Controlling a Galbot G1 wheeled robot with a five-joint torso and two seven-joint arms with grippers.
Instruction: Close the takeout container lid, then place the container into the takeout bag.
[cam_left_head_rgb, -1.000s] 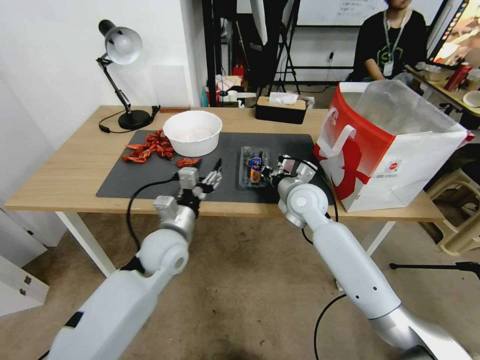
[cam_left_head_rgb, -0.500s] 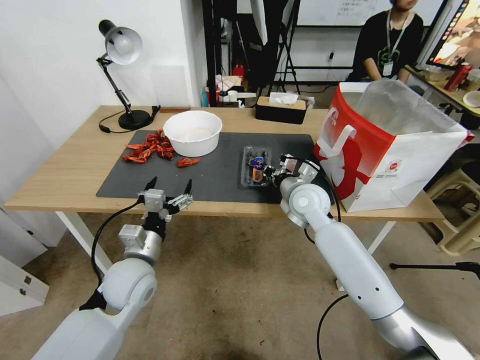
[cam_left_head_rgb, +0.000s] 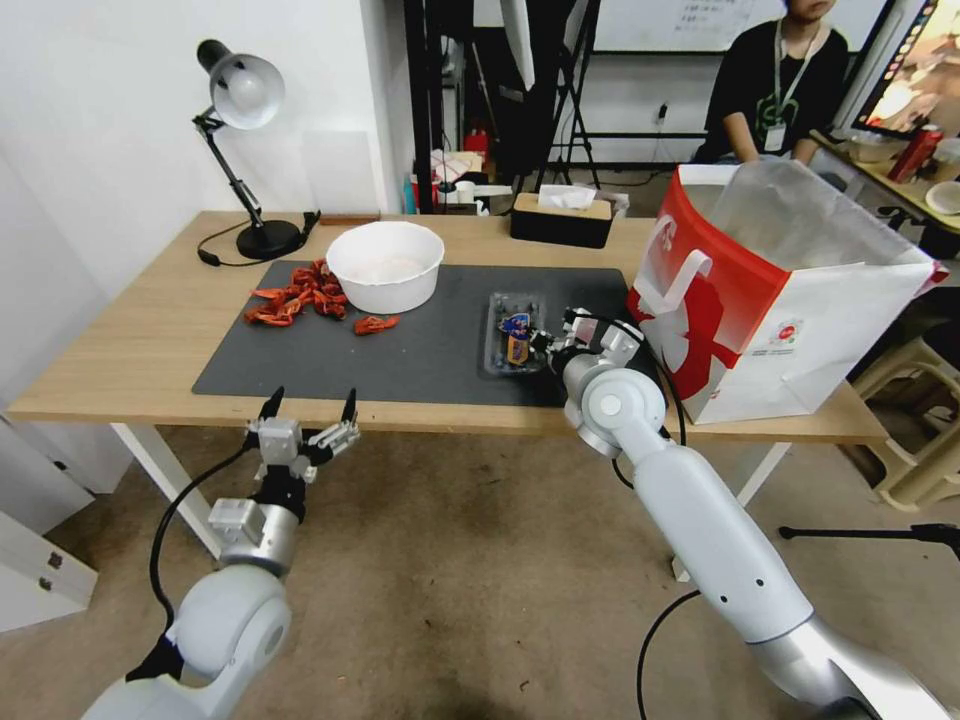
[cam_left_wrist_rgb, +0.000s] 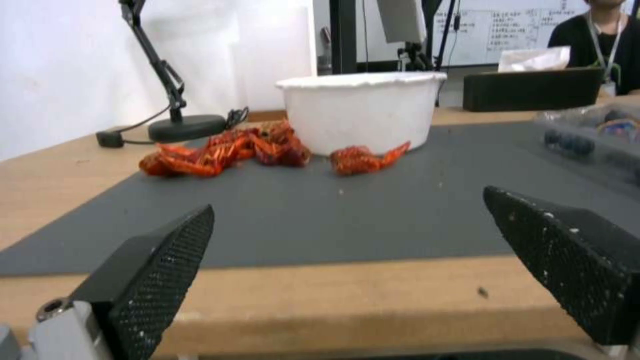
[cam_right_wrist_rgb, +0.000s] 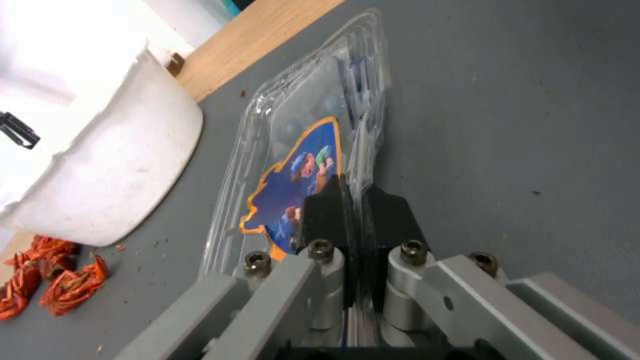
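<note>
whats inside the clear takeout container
Dark blueberries show through the takeout container, but the blue sticker on its lid covers part of the inside. The right gripper pinches its edge.

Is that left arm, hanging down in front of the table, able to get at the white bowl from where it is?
Probably yes. The left hand is open, off the table's near edge, and only dark mat and one crayfish piece lie between it and the white bowl. The other crayfish pieces sit beside the bowl, not in the path.

Bag (cam_left_head_rgb: 760, 310) is red and white with silvery lining, mat (cam_left_head_rgb: 400, 340) dark grey, bowl (cam_left_head_rgb: 385, 262) white, crayfish (cam_left_head_rgb: 298, 293) orange-red, container (cam_right_wrist_rgb: 300, 165) clear with a blue, orange-edged label.
</note>
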